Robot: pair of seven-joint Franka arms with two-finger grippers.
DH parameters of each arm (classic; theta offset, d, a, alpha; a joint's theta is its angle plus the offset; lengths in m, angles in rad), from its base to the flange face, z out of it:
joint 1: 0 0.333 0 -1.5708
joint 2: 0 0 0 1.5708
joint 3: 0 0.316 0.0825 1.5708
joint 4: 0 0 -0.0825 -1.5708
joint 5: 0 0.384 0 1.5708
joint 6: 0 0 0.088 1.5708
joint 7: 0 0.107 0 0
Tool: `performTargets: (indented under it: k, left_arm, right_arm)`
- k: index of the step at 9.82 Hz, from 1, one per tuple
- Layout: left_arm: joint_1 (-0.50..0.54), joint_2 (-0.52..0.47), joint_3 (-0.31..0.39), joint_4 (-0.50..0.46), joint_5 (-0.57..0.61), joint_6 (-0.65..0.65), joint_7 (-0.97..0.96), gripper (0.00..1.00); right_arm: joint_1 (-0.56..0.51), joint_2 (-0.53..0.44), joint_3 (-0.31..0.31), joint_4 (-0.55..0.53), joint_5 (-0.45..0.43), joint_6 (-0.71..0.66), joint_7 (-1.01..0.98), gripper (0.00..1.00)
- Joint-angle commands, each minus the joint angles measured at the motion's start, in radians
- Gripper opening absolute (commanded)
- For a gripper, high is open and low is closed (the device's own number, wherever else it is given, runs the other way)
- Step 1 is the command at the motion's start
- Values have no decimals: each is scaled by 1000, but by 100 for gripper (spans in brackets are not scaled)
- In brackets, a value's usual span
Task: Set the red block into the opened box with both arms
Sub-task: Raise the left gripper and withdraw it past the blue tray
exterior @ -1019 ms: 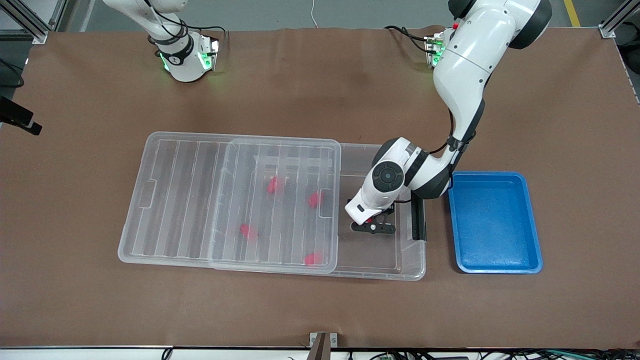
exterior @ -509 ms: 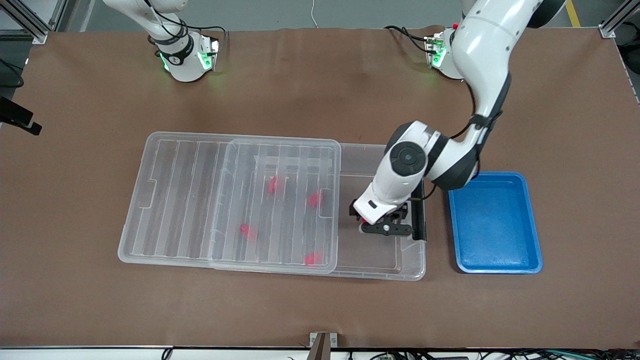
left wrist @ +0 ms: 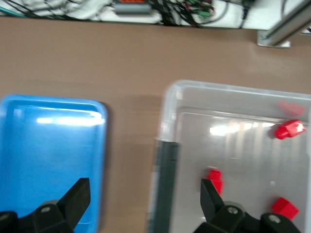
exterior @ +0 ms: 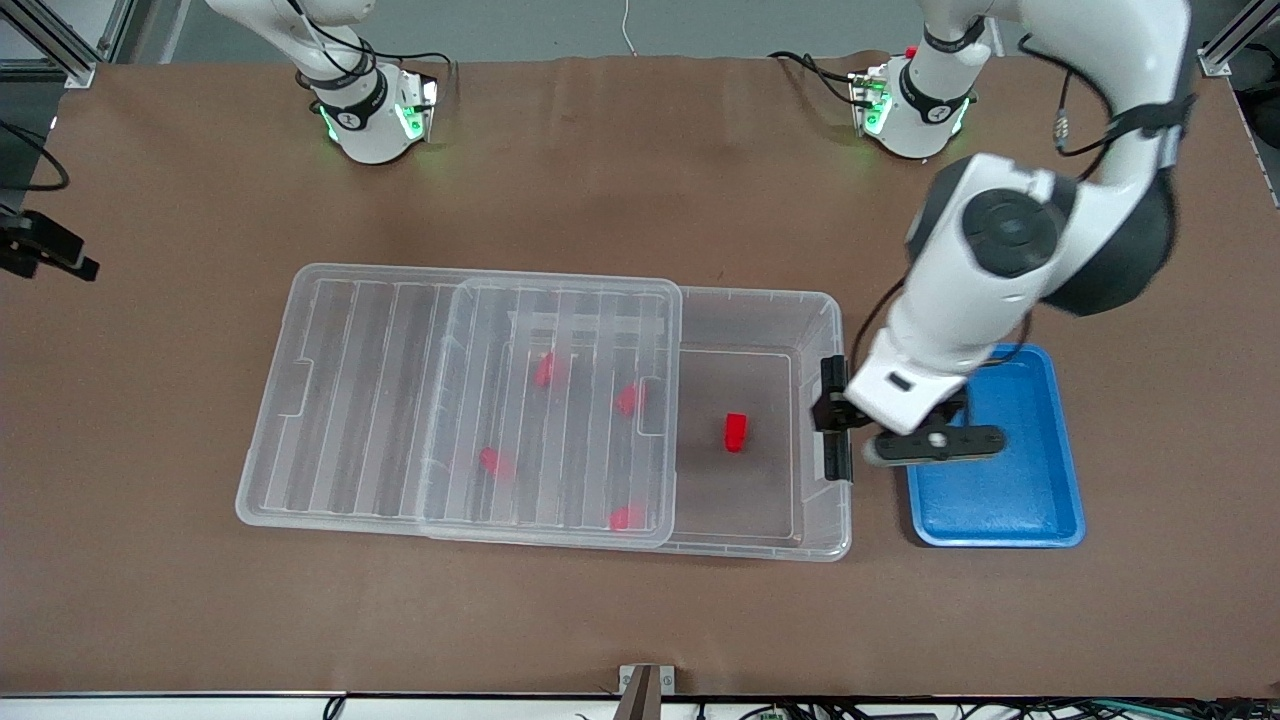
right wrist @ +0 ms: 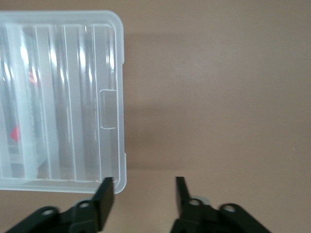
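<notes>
The red block (exterior: pixel 736 432) (left wrist: pixel 214 177) lies loose on the floor of the box (exterior: pixel 822 300) (left wrist: pixel 167 104), in the uncovered part near its black latch bar (exterior: pixel 832 420) (left wrist: pixel 165 184). The left gripper (exterior: pixel 930 445) (left wrist: pixel 144 194) hangs open and empty over the strip between the latch end and the blue tray. The ribbed lid (exterior: pixel 350 400) (right wrist: pixel 63 97) covers the rest of the box and juts past it toward the right arm's end. The right gripper (right wrist: pixel 144 182), seen in its wrist view and at the left edge of the front view, is open and empty over bare table beside that lid end.
A blue tray (exterior: pixel 1000 500) (left wrist: pixel 48 145) sits beside the box at the left arm's end. Several more red blocks (exterior: pixel 545 370) (left wrist: pixel 289 129) lie in the box under the lid. Brown table surface surrounds everything.
The left gripper has lifted out of the box and swung toward the blue tray, leaving the red block on the box floor. Lid and box have not moved.
</notes>
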Motion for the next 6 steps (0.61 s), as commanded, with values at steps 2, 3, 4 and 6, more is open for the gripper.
performTargets:
  k: [2,3,4,6]
  left_arm:
    - [109,-133,-12,-32,-1,-142,131,100]
    - [121,-176,-12,-34,-3,-174,132,100]
    - [126,-205,-10,-32,-6,-226,137,100]
    - [173,-280,5,-49,-113,-259,206,100]
  right_arm:
    - [-4,143,-4,-108,14,187,-185,0]
    - [-10,146,-5,-190,14,302,-242,0]
    - [-12,160,-4,-253,14,387,-266,0]
    - [8,214,-1,-276,37,457,-266,0]
